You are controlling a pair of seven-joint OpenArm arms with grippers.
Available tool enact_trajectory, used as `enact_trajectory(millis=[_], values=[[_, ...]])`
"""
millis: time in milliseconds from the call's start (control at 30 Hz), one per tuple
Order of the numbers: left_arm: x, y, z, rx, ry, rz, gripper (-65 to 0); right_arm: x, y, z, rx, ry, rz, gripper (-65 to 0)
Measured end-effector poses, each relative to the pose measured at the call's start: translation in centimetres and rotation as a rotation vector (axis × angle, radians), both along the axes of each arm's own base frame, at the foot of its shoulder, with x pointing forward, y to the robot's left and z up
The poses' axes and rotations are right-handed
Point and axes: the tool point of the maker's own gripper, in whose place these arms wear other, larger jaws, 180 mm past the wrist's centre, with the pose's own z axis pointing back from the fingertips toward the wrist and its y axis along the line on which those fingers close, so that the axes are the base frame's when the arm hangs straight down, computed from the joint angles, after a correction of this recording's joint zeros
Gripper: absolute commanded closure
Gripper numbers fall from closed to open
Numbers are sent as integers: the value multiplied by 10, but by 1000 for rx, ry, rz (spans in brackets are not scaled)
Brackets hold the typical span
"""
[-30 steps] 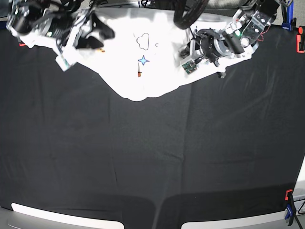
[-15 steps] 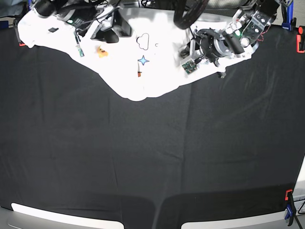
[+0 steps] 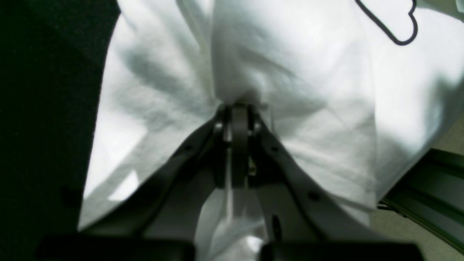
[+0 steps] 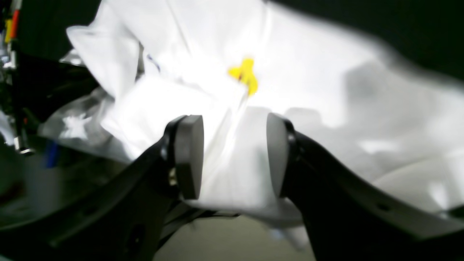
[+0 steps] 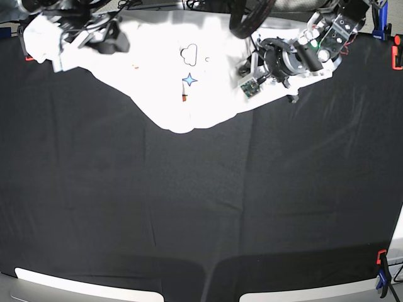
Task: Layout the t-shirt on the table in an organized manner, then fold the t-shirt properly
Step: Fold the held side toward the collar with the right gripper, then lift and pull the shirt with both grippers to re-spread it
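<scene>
Left fingers: closed tight on a pinched fold of the t-shirt (image 3: pixel 297 83); in the left wrist view the left gripper (image 3: pixel 237 112) has its two jaws meeting with white cloth gathered into creases at the tips
Right fingers: apart, with nothing clamped; in the right wrist view the right gripper (image 4: pixel 233 156) has its flat grey pads (image 4: pixel 188 159) standing either side of a bright ridge of the shirt, whether they touch it cannot be told, the view being blurred
T-shirt: crumpled along the far edge of the table (image 5: pixel 201 214), spread in a wide band that sags to a rounded point toward the table's middle; not laid flat, not folded
Print on the t-shirt: a cloud outline (image 5: pixel 188 54) and below it a blue star (image 5: pixel 189 80) near the shirt's centre in the base view; a small yellow mark (image 4: pixel 246 74) just beyond the right gripper's pads
Left arm: over the end of the shirt nearest the table's far corner with the red clamp (image 5: pixel 397 55), holding the cloth well above the table top
Right arm: over the shirt's opposite end, above the white fabric
Table: black cloth top, bare on the whole near side of the shirt; another clamp (image 5: pixel 381 270) at the near corner on the left arm's side
</scene>
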Motion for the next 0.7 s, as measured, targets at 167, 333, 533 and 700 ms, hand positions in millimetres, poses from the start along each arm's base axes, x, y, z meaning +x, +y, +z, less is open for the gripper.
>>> enact_trajectory(millis=[167,333,533,700], values=[[0,0,0,0,0,0,0,-9,18,-21,177,56,-42,-274],[0,0,0,0,0,0,0,-6,32,-38,249,90,-38,-274],[0,0,0,0,0,0,0,-4,57,-40,305,102,24,-274],[0,0,0,0,0,0,0,-7,73,-40,328,117,73,-222]])
